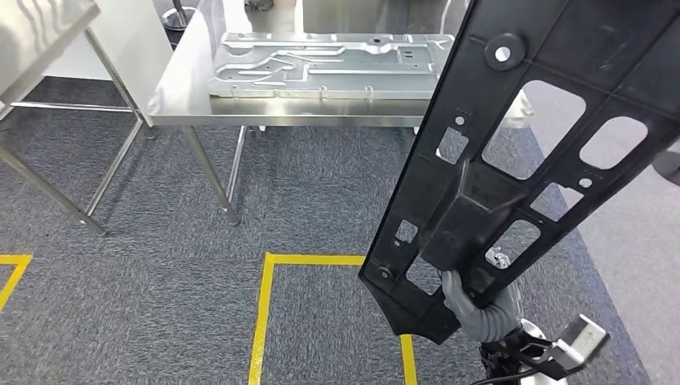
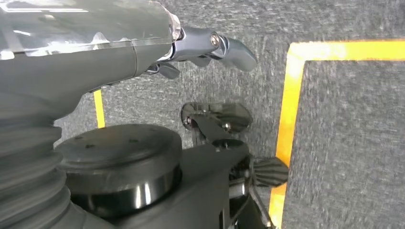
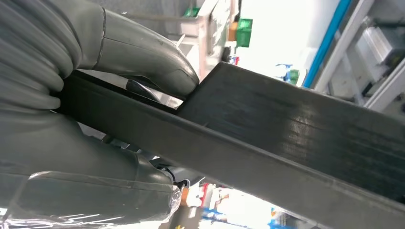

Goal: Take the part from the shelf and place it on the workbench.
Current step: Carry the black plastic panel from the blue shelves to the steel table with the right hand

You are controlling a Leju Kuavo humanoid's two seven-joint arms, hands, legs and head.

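Observation:
A long black plastic part (image 1: 473,200) with several cut-outs stands tilted in the head view, running from bottom centre up to the top right corner. My right hand (image 1: 469,301) grips its lower end from beneath. In the right wrist view the thumb (image 3: 153,57) and the fingers below clamp the part's flat black edge (image 3: 286,124). The steel workbench (image 1: 192,108) stands ahead, beyond a stretch of carpet. My left hand (image 2: 200,47) hangs over the floor and holds nothing, its fingers apart.
A pressed silver metal panel (image 1: 321,64) lies on the workbench and covers part of its top. A second steel table (image 1: 40,32) stands at the far left. Yellow tape (image 1: 265,313) marks squares on the grey carpet.

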